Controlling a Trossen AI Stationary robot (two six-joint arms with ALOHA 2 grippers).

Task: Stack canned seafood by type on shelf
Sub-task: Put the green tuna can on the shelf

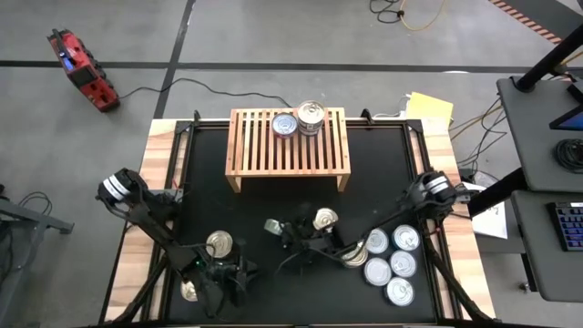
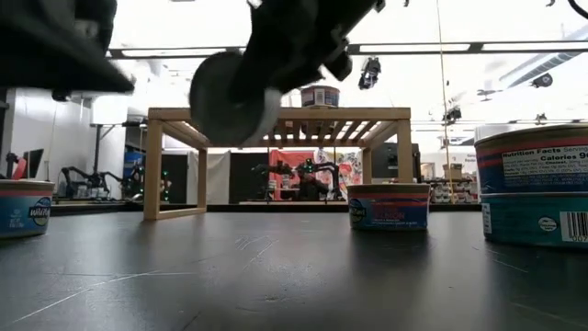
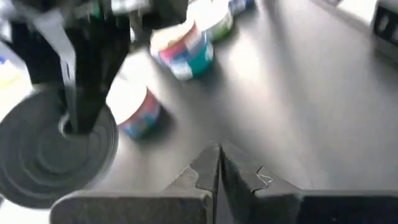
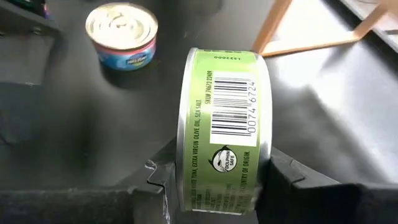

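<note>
Two loose tins at the very front of the black mat [image 1: 273,196]: a pale-lidded tin [image 1: 219,242] just beside the left gripper [image 1: 221,271], and a corner tin [image 1: 189,290] at its outer side. Left gripper clenched on nothing, waiting there.

A little farther in, mid-table: the right gripper [image 4: 217,183], grasping a green-labelled tin [image 4: 225,118] by its two flat faces, lifted clear of the mat. Held on edge, lids facing sideways, so its short axis runs level rather than upright. Off to that arm's own side, a cluster of silver-lidded tins [image 1: 390,264], and a gold-lidded tin [image 1: 325,219] close by the forearm.

Farthest back: the shelf [image 1: 264,150], carrying a single tin just beside a stack of two on the slats, toward the rear.

Probably mid-carry. From the grasped tin, the shelf lies straight ahead toward the back, well apart, with open mat between. Calls for a wrist roll first, to bring one lid upward before setting down; left on edge, likely to roll along or off the slats. Plainly the right arm's job, being the nearer and already loaded.
</note>
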